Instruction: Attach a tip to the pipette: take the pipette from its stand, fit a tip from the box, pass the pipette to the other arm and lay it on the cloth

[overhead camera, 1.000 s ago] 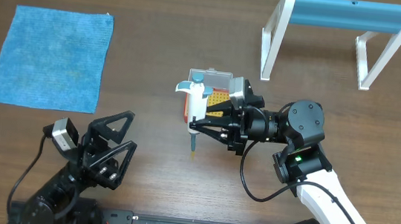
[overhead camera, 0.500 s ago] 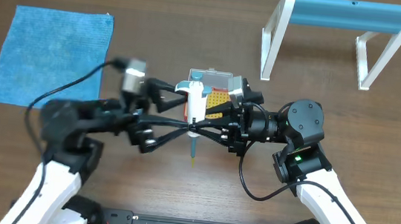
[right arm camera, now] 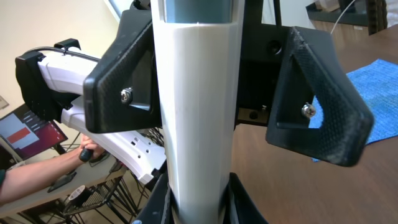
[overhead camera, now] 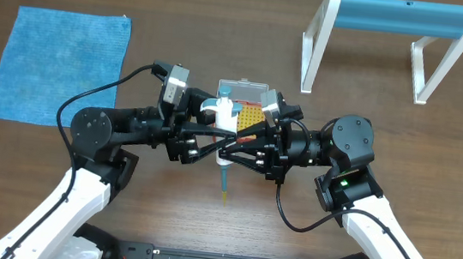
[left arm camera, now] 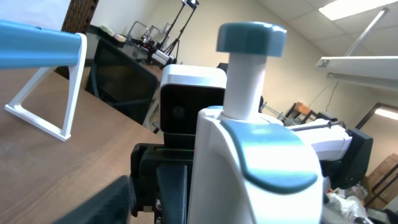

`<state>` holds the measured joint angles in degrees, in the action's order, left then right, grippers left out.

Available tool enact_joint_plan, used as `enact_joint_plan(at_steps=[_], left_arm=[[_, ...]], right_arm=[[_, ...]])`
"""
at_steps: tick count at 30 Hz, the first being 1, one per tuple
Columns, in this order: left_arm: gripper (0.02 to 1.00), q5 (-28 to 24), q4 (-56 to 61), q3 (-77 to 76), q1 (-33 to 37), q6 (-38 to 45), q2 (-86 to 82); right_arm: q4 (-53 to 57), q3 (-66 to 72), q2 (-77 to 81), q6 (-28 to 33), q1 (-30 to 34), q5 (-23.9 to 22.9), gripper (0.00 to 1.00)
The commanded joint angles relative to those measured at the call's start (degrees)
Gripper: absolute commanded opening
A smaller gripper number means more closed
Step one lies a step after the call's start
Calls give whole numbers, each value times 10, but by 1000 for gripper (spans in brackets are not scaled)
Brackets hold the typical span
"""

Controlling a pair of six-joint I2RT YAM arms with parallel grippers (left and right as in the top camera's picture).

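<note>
The white pipette with a blue plunger cap hangs tip down above the table, a yellowish tip on its end. My right gripper is shut on its barrel from the right. From the left, my left gripper is open, and its black fingers stand on either side of the same barrel, just above the right gripper's hold. The pipette's head is right in front of the left wrist camera. The tip box lies just behind the pipette. The blue cloth is at the far left.
The white stand with a blue bar sits at the back right. Bare wooden table lies between the stand and the cloth. Both arms meet over the table's middle.
The left arm has swung up from its rest near the front edge and brought its open fingers around the pipette. The pipette, still held by the right gripper, has dropped slightly toward the front.
</note>
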<state>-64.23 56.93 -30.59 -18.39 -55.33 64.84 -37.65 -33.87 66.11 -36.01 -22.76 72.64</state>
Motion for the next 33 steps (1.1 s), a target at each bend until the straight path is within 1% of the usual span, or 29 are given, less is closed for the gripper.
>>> enact_joint_plan(at_steps=[1, 5, 7, 9, 12, 15, 21, 22, 24, 25, 26, 29, 30, 32, 33], left_arm=[[619, 9, 6, -10, -2, 6, 2], [568, 25, 10, -10, -23, 10, 2], [509, 25, 10, -10, -23, 10, 2], [428, 25, 10, -10, -23, 10, 2], [270, 26, 10, -10, -23, 10, 2], [36, 26, 10, -10, -23, 10, 2], [27, 25, 10, -10, -23, 10, 2], [27, 25, 10, -10, -23, 10, 2], [25, 25, 10, -10, -23, 16, 2], [27, 23, 10, -10, -23, 19, 2], [27, 23, 10, -10, -23, 19, 2], [27, 21, 10, -10, -23, 32, 2], [25, 21, 10, -10, -23, 38, 1], [23, 22, 9, -10, -22, 51, 1], [25, 26, 7, -10, -21, 55, 2]], right_arm=[[-5, -7, 1, -9, 3, 9, 80], [-5, -7, 1, -9, 3, 9, 75], [-5, -7, 1, -9, 3, 9, 75], [-5, -7, 1, -9, 3, 9, 77], [-5, -7, 1, -9, 3, 9, 75], [-5, -7, 1, -9, 3, 9, 75], [-5, -7, 1, -9, 3, 9, 80], [-5, -7, 1, -9, 3, 9, 242], [-5, -7, 1, -9, 3, 9, 500], [-5, -7, 1, -9, 3, 9, 698], [-6, -7, 1, -9, 3, 9, 757], [-46, -7, 1, -8, 7, 21, 766], [-76, -7, 0, -8, 21, 39, 766], [-92, -7, 0, -8, 60, 76, 768], [-92, -7, 0, -9, 98, 103, 768]])
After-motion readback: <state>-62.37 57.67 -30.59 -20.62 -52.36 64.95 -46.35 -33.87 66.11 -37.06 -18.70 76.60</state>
